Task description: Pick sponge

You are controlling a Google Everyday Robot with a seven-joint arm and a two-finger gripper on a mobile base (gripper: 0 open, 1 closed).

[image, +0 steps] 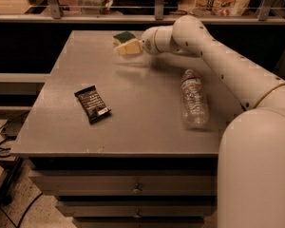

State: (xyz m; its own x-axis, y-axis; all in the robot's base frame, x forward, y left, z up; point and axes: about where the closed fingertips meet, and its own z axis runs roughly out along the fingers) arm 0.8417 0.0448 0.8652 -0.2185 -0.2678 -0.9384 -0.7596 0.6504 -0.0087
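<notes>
The sponge lies on the grey table near its far edge. Its dark green top shows, with a strip of pale yellow foam at its left. My gripper, with pale-yellow blocky pads, hangs at the end of the white arm directly in front of the sponge. It overlaps the sponge's near side and hides its lower part. I cannot tell whether it touches the sponge.
A black snack-bar wrapper lies at the front left of the table. A clear plastic water bottle lies on its side at the right. My white base fills the lower right. A railing and shelf with packages run behind the table.
</notes>
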